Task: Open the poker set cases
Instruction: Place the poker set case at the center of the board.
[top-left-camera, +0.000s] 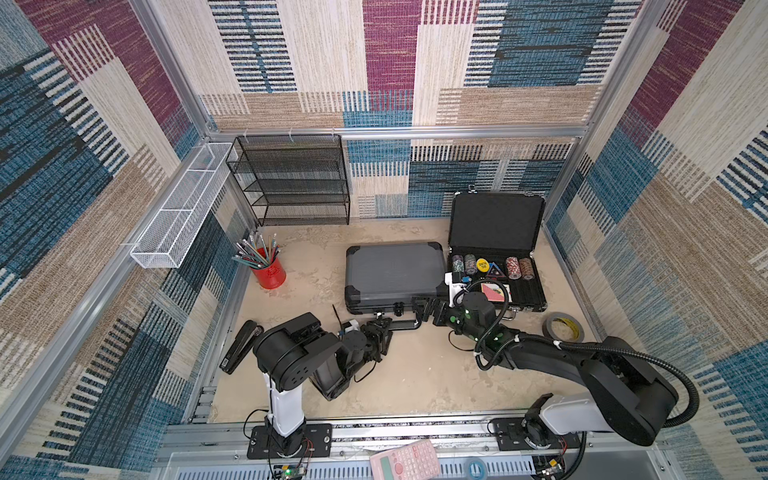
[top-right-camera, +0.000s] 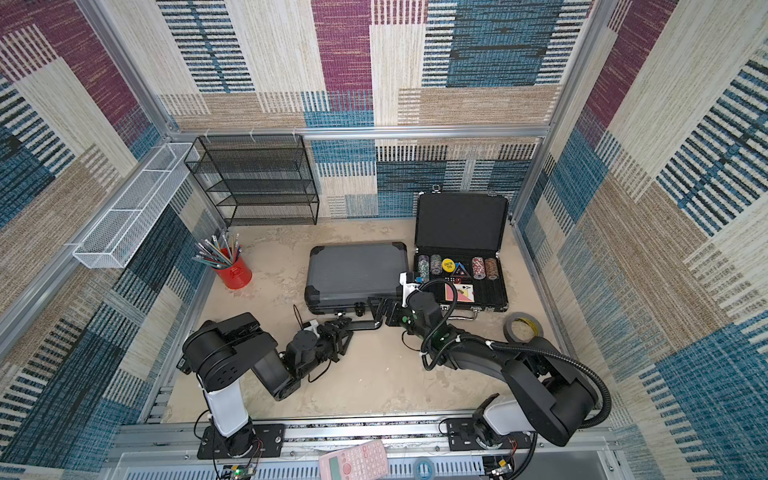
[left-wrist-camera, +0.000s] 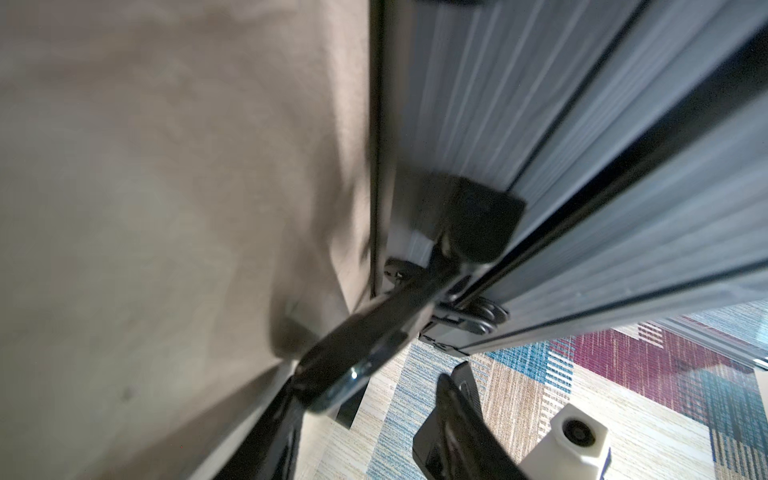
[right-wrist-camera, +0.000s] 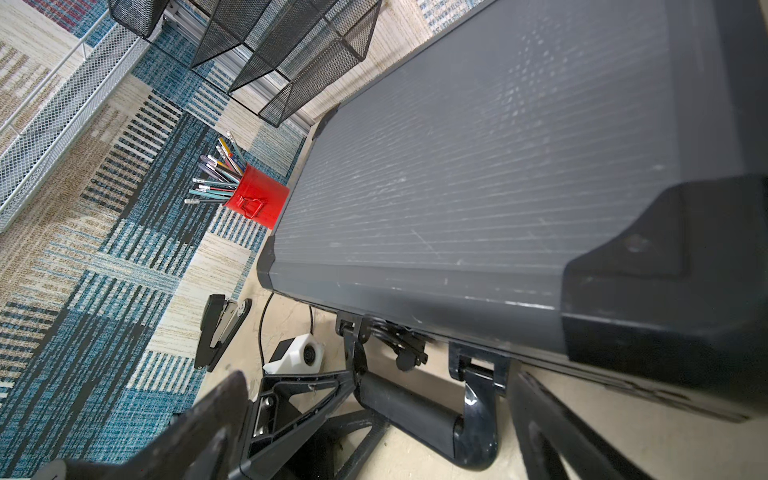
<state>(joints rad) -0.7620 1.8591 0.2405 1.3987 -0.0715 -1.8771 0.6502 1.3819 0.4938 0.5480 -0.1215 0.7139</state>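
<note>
Jaws of the left gripper (top-left-camera: 380, 325) stand partly apart at the left end of the grey case's handle (right-wrist-camera: 409, 405). The left wrist view is smeared with blur, so it cannot be told whether a finger touches the handle. The right gripper (right-wrist-camera: 378, 376) is spread wide, one finger on either side of the handle. No grip on it shows, and both fingers run off the frame edge. A latch (right-wrist-camera: 409, 347) under the case's front edge is dark and hard to read.

The grey case (top-left-camera: 395, 270) lies flat and closed in the middle of the table. Just beside it on the right, the black case (top-left-camera: 496, 216) is open with its lid upright and chips (top-left-camera: 469, 262) in a row. The right arm covers its near-left corner. A pink calculator (top-left-camera: 405, 459) is cut off by the bottom edge.
</note>
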